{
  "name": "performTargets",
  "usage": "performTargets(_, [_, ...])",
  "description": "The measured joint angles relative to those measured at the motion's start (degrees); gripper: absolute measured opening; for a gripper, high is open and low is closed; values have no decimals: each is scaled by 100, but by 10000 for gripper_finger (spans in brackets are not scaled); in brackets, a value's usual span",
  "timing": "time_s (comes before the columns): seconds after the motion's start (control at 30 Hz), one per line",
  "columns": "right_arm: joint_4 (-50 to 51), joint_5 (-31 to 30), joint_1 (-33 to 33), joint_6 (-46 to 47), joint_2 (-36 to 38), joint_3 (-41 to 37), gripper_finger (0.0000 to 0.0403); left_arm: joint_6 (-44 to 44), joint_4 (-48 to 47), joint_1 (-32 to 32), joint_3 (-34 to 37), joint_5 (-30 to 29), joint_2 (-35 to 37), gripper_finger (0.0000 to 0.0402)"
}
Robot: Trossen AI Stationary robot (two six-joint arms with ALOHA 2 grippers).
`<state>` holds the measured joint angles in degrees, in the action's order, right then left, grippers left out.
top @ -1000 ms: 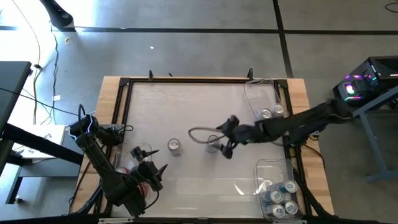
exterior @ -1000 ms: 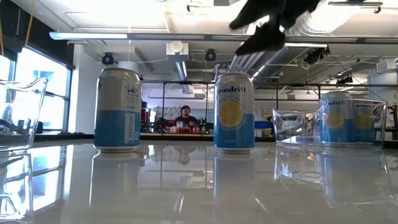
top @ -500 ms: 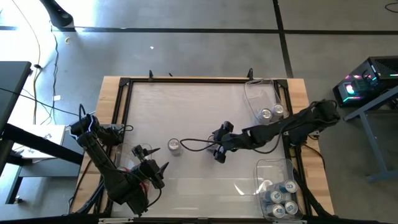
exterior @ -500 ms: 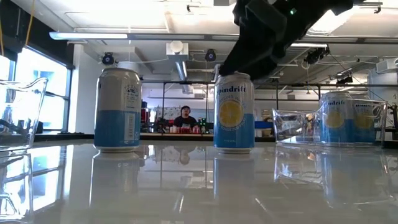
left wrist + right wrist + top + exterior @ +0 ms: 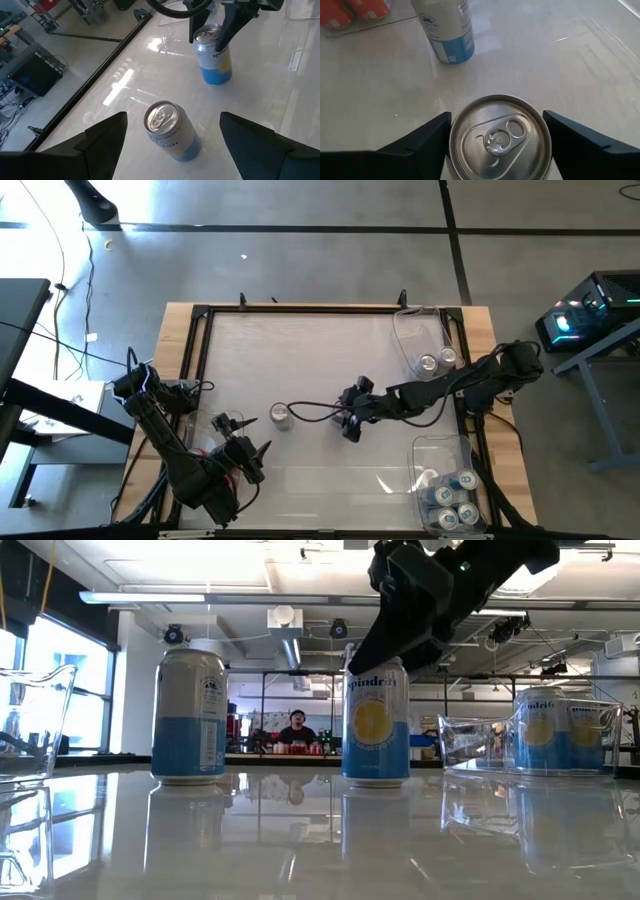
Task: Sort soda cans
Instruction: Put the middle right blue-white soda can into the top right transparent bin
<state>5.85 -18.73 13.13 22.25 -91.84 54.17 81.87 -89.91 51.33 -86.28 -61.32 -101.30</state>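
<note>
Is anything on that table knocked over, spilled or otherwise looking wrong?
Nothing stands out. The two loose cans, one free and one under the right gripper, stand upright on a dry table. The clear bins look intact, their cans upright. The left gripper waits open.

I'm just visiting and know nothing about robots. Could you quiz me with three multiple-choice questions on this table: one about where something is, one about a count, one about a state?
1. The right end effector is:
A. around a can's top
B. inside a bin
C. off the table

2. Cans standing loose mid-table:
A. two
B. four
C. none

3. The left end effector is:
A. gripping a can
B. open, empty
C. holding a bin

Answers:
1 A, its fingers flank the yellow-labelled can.
2 A, that one plus the blue-banded can.
3 B, its fingers stand apart, clear of the can.
</note>
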Motion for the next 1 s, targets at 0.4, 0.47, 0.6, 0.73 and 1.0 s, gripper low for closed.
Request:
performTargets(0.4, [1073,-327,-55,74,137,800,264,2,0,2,0,23,0,314])
performTargets(0.47, [1236,-403,-93,64,181,947,264,2,0,2,0,39,0,314])
performTargets(0.6, [1552,-575,-217,23,359,1162,264,2,0,2,0,39,0,314])
performTargets(0.73, [2138,-1022,-449,21,788,1384,264,2,-2,7,0,70,0,314])
performTargets(1.0, [4022,-1770,-1598,157,2059,1521,264,7,-2,7,0,81,0,314])
